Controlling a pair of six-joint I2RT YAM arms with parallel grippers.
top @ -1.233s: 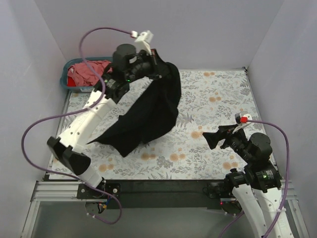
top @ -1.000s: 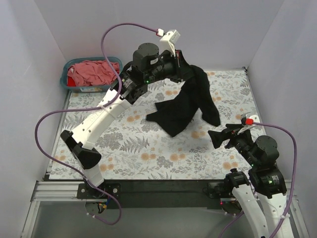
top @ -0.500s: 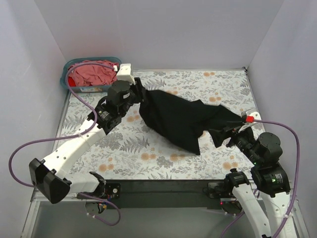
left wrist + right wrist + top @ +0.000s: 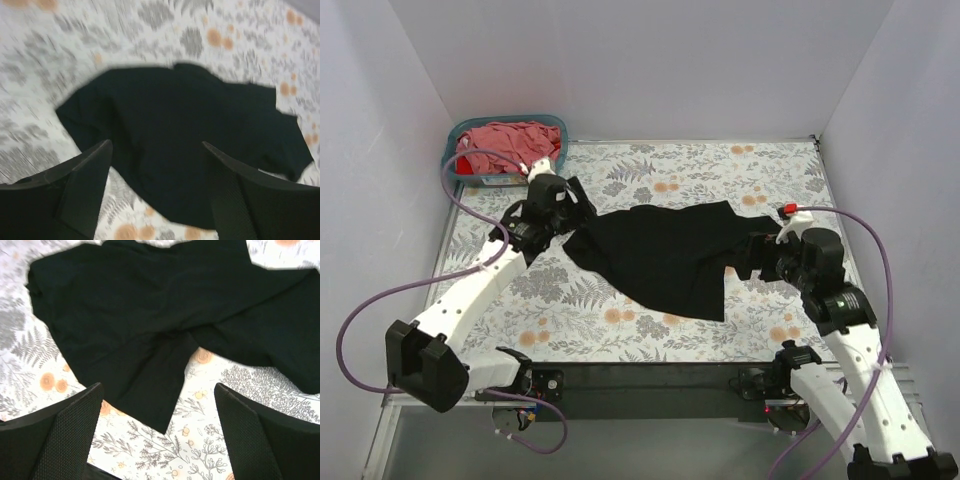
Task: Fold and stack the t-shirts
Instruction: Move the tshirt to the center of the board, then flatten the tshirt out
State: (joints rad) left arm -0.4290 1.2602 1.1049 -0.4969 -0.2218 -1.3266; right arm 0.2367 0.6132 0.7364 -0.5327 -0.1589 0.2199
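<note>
Our left gripper (image 4: 156, 149) and right gripper (image 4: 159, 391) both gape wide, holding nothing. Between them the black shirt (image 4: 665, 255) lies rumpled on the table (image 4: 620, 330), its long axis running left to right, one end near each arm.

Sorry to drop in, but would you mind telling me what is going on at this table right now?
The robot is dealing with a black t-shirt, lying spread but rumpled on the floral table. The left gripper hovers open at its left end, the right gripper open at its right end; neither holds it. Pink and red shirts sit in the teal basket at the far left corner.
</note>
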